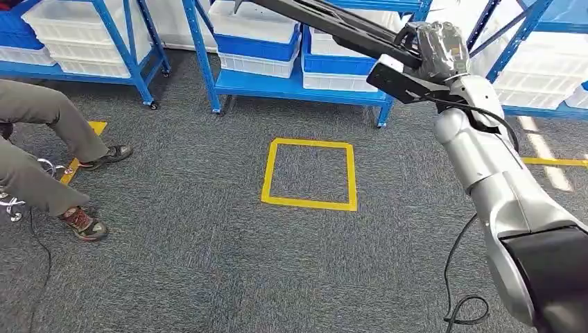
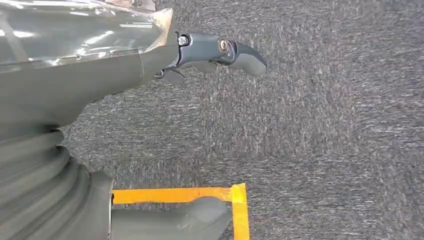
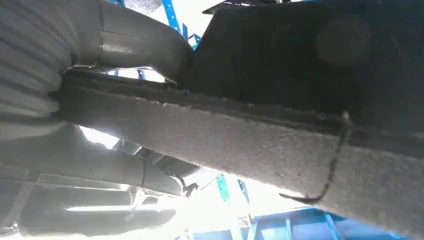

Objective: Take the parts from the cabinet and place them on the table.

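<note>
Right arm fills the near right corner of the head view, silver, angled up toward the racks. Right hand sits at its end, fingers wrapped around a long dark part that runs up-left across the white bins. Part is carried in the air in front of the blue rack. Yellow tape square lies on the grey carpet mid-frame. Person's legs and shoes at the left edge, near a second tape mark. Black cable hangs beside the right arm.

Left wrist view: left hand over bare carpet, holding nothing. One dark finger sticks out straight, thumb lies well apart from it, so the hand is spread. Tape corner shows beside the thumb.

Right wrist view: very close, backlit. Right hand clamps the part, thumb on one side, fingers on the other. Part face looks rough and grey, with a dark block above it. Thin wire loops around the part. Blue rack frame behind, washed out.
</note>
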Action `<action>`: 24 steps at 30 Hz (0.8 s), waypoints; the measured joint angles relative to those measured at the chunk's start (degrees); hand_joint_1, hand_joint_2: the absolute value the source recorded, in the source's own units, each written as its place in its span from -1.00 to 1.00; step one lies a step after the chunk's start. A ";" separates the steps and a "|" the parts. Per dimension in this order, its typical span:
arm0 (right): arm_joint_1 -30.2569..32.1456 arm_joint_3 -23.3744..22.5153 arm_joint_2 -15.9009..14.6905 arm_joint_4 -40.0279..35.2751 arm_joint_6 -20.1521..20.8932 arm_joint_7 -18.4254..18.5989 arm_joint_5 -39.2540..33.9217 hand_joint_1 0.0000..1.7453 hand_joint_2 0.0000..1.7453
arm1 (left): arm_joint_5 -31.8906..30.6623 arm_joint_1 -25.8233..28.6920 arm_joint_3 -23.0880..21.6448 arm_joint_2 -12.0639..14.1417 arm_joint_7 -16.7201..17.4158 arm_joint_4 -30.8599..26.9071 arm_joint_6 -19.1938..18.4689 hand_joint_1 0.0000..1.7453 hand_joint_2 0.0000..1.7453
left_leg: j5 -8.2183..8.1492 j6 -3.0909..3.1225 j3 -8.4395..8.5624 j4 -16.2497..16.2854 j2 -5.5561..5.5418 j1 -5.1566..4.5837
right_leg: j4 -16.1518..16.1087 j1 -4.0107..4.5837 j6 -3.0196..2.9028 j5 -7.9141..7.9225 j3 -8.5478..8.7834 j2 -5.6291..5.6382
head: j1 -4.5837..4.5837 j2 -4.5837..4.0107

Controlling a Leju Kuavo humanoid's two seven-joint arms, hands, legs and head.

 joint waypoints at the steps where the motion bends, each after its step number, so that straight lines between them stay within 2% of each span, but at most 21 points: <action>1: -0.01 -0.13 -0.07 -0.18 0.00 -0.07 -0.07 0.94 1.00 | -0.04 -0.01 0.00 -0.02 0.00 0.00 0.00 -1.00 1.00 | 0.11 0.15 0.01 -0.05 0.01 -0.04 | -0.19 -0.05 0.20 0.14 0.02 0.01 | 0.04 0.00; 2: -0.02 -0.33 -0.41 -0.37 0.00 -0.07 -0.15 0.94 1.00 | -0.13 -0.02 0.00 -0.07 0.00 0.00 0.02 -1.00 1.00 | 0.69 0.76 0.21 -0.71 0.24 0.52 | 0.19 0.24 0.29 -0.16 -0.55 0.00 | 0.04 0.00; 3: -0.03 -0.41 -0.52 -0.52 0.00 -0.09 -0.18 0.94 1.00 | -0.15 -0.05 0.00 -0.09 -0.02 -0.02 0.02 -1.00 1.00 | 0.84 0.92 0.13 -0.74 0.40 0.53 | 1.81 -0.07 0.05 -1.48 -1.35 0.05 | 0.05 0.00; 4: -0.02 -0.52 -0.74 -0.61 0.00 -0.11 -0.17 0.94 1.00 | -0.13 -0.08 0.00 -0.07 0.00 0.00 0.02 -1.00 1.00 | 0.95 1.08 -0.06 -0.74 0.49 0.67 | 5.56 0.06 -0.42 -3.78 -2.84 0.06 | 0.18 0.00; 6: 0.12 -0.63 -1.07 -0.61 0.02 -0.15 -0.17 0.94 1.00 | -0.15 -0.06 0.00 -0.09 0.00 0.00 0.02 -1.00 1.00 | 1.09 1.26 -0.36 -0.70 0.69 0.68 | 15.08 -0.04 -0.76 -7.86 -6.71 0.06 | 0.18 0.00; 7: 0.34 -0.63 -1.18 -0.61 0.04 -0.15 -0.17 0.94 1.00 | -0.15 -0.06 0.00 -0.09 0.00 0.00 0.02 -1.00 1.00 | 1.18 1.22 -0.50 -0.68 0.71 0.65 | 18.67 0.10 -0.61 -8.98 -7.96 0.10 | 0.22 0.00; 8: 0.58 -0.63 -1.40 -0.61 0.04 -0.15 -0.17 0.94 1.00 | -0.15 -0.06 0.00 -0.13 0.00 0.00 0.02 -1.00 1.00 | 1.23 1.16 -0.59 -0.66 0.75 0.61 | 19.26 0.11 -0.29 -9.02 -7.84 0.11 | 0.15 0.00; 9: 0.71 -0.63 -1.46 -0.61 0.04 -0.15 -0.17 0.94 1.00 | -0.15 -0.06 0.00 -0.15 0.00 0.00 0.02 -1.00 1.00 | 1.27 1.10 -0.66 -0.61 0.84 0.60 | 16.99 0.09 -0.02 -8.27 -6.21 0.09 | 0.20 0.00; 11: 0.64 -0.68 -1.46 -0.77 0.07 -0.15 -0.17 0.94 1.00 | -0.15 -0.06 0.00 -0.26 0.00 0.00 0.02 -1.00 1.00 | 1.30 0.89 -0.66 -0.49 1.08 0.65 | 6.94 0.06 0.55 -5.18 -0.17 -0.19 | 0.20 0.00; 12: 0.46 -0.70 -1.46 -0.98 0.09 -0.15 -0.17 0.94 1.00 | -0.13 -0.07 0.00 -0.28 0.00 0.00 0.02 -1.00 1.00 | 1.28 0.71 -0.74 -0.31 1.23 0.60 | 2.37 0.03 0.49 -4.37 2.35 -1.01 | 0.22 0.00; 13: 0.24 -0.70 -1.40 -1.16 0.22 -0.15 -0.18 0.94 1.00 | -0.13 -0.11 0.00 -0.30 0.00 0.00 0.13 -1.00 1.00 | 1.10 0.23 -1.11 0.00 1.35 0.18 | 1.32 0.70 -0.27 -4.62 3.07 -0.96 | 0.13 0.00; 14: 0.20 -0.70 -1.40 -1.25 0.33 -0.17 -0.20 0.94 1.00 | -0.13 -0.09 0.00 -0.31 0.00 0.00 0.22 -1.00 1.00 | 1.33 -0.13 -1.20 -0.04 1.43 0.21 | 1.31 0.58 -0.87 -4.34 2.68 -0.46 | 0.00 0.00; 16: 0.27 -0.70 -1.46 -1.25 0.52 -0.17 -0.17 0.94 1.00 | -0.13 -0.04 0.04 -0.33 0.00 0.00 0.28 -1.00 1.00 | 1.53 -0.45 -1.27 -0.15 1.72 0.31 | 1.44 0.69 -1.23 -4.22 2.50 -0.18 | 0.07 0.00; 17: 0.28 -0.70 -1.46 -1.25 0.55 -0.17 -0.17 0.94 1.00 | -0.13 -0.07 0.09 -0.33 0.00 0.00 0.31 -1.00 1.00 | 1.44 -0.75 -1.45 0.00 1.84 0.38 | 1.14 0.13 -1.80 -3.88 2.54 -0.01 | 0.11 0.00; 18: 0.19 -0.70 -1.44 -1.33 0.55 -0.17 -0.17 0.94 1.00 | -0.13 -0.07 0.15 -0.22 0.00 0.00 0.33 -1.00 1.00 | 0.46 -1.23 -1.90 0.84 1.30 0.64 | 1.05 -0.07 -2.06 -3.71 2.59 0.14 | 0.13 0.00; 19: 0.13 -0.70 -1.44 -1.42 0.52 -0.17 -0.17 0.94 1.00 | -0.13 -0.05 0.17 -0.24 0.00 0.00 0.35 -1.00 1.00 | -1.53 -1.74 -2.81 3.28 0.79 0.80 | 1.06 -0.11 -2.56 -3.57 2.47 0.17 | -0.15 0.00; 20: 0.15 -0.68 -1.31 -1.42 0.55 -0.17 -0.17 0.94 1.00 | -0.13 -0.04 0.17 -0.26 0.04 0.00 0.35 -1.00 1.00 | -4.12 -2.15 -4.67 7.73 0.62 1.08 | 1.07 -0.08 -2.81 -3.49 2.34 0.32 | -0.06 0.00; 22: 0.38 -0.61 -1.20 -1.42 0.55 -0.17 -0.20 0.94 1.00 | -0.15 -0.05 0.20 -0.26 0.09 0.00 0.35 -1.00 1.00 | -7.35 -2.77 -8.17 15.82 0.57 1.42 | 1.11 0.01 -3.00 -3.37 2.12 0.70 | -0.09 0.00; 23: 0.55 -0.59 -1.18 -1.42 0.55 -0.17 -0.20 0.94 1.00 | -0.13 -0.02 0.20 -0.26 0.09 0.00 0.35 -1.00 1.00 | -7.30 -2.92 -8.67 17.08 0.56 1.54 | 1.12 0.02 -3.03 -3.35 2.11 0.85 | -0.09 0.00; 24: 0.63 -0.57 -1.20 -1.42 0.52 -0.17 -0.20 0.94 1.00 | -0.15 -0.02 0.20 -0.28 0.09 0.00 0.35 -1.00 1.00 | -7.16 -2.97 -8.58 16.96 0.57 1.62 | 1.14 0.02 -3.04 -3.33 2.09 0.92 | -0.06 0.00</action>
